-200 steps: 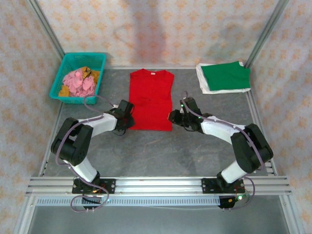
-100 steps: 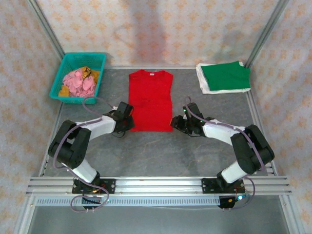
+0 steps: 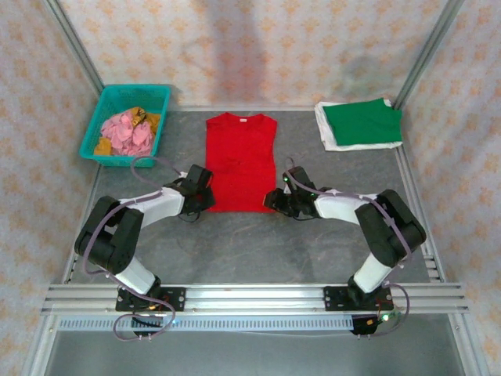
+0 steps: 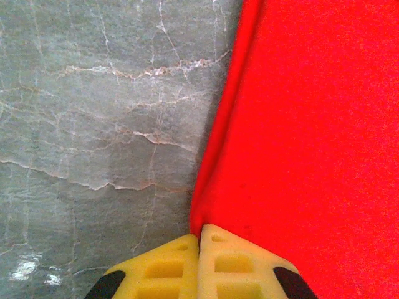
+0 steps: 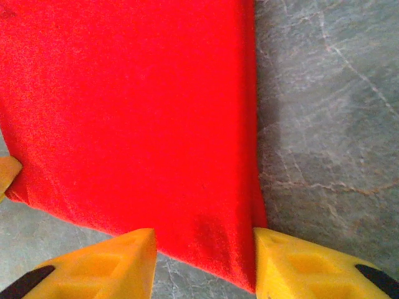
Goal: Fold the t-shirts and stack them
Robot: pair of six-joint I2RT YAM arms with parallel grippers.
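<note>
The red t-shirt (image 3: 241,160) lies flat with its sleeves folded in. To its right the green t-shirt (image 3: 362,121) sits folded on the white t-shirt (image 3: 322,125). The left gripper (image 4: 201,233) is pinched shut on its near left corner, and the right gripper (image 5: 206,240) stands half open astride the near right corner. The likely next move is to close the right jaws, then pull both corners slightly toward the near edge.

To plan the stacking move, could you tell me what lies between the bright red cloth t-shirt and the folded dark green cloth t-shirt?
That stretch is bare grey marbled tabletop, per the top external view.
</note>
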